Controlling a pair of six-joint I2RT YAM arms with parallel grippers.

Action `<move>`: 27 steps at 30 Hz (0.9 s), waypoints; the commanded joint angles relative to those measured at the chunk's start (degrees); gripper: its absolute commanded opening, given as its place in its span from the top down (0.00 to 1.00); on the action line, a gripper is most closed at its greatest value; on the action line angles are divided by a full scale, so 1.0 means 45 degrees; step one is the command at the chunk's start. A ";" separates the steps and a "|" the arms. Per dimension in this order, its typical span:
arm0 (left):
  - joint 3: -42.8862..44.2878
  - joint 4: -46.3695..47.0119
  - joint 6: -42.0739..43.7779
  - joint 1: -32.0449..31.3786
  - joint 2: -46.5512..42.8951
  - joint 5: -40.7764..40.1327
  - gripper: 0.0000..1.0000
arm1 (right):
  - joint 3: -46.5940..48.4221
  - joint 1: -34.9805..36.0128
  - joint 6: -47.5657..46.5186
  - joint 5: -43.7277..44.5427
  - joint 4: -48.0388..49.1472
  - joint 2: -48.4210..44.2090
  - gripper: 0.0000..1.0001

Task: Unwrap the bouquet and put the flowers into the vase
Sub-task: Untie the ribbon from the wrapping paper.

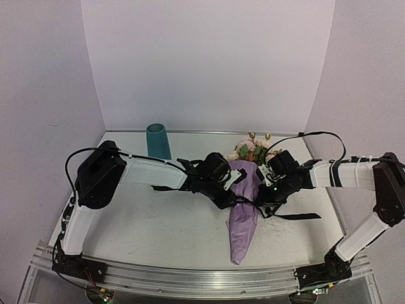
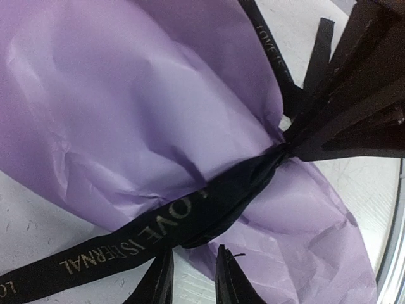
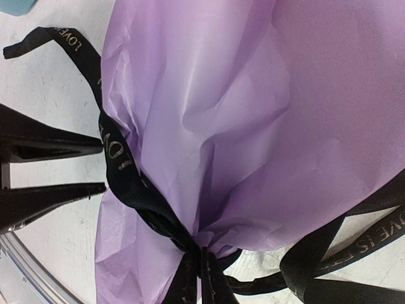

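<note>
Top view: left claw (image 1: 235,200) and right claw (image 1: 258,200) meet at centre frame over the bouquet (image 1: 243,221). It lies on the table (image 1: 152,221), flowers (image 1: 253,149) uppermost. Vase (image 1: 158,141) stands upright left of centre, well apart, its inside unseen. Bare table lies at lower left.
Left wrist view: left claw at the bottom edge, fingers slightly parted, released, just below the black ribbon (image 2: 158,231).
Right wrist view: right claw at bottom centre, clenched on the ribbon knot.
</note>
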 commanded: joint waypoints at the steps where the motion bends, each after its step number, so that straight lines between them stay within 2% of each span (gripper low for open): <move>1: 0.0699 0.0218 0.0427 -0.0030 -0.0700 0.1001 0.76 | 0.0512 0.0021 -0.0161 -0.0381 -0.0613 -0.0130 0.94; 11: 0.1492 0.0196 0.0712 -0.0028 0.0128 0.1402 0.78 | 0.0703 0.0021 -0.0217 -0.0447 -0.0616 -0.0039 0.94; 18: 0.1582 0.0141 0.0667 -0.0028 0.0233 0.1732 0.82 | 0.0838 0.0021 -0.0225 -0.0441 -0.0616 0.0088 0.94; 27: 0.0821 0.0141 0.0758 -0.0028 -0.0352 0.1932 0.78 | 0.0899 0.0021 -0.0248 -0.0448 -0.0616 0.0186 0.94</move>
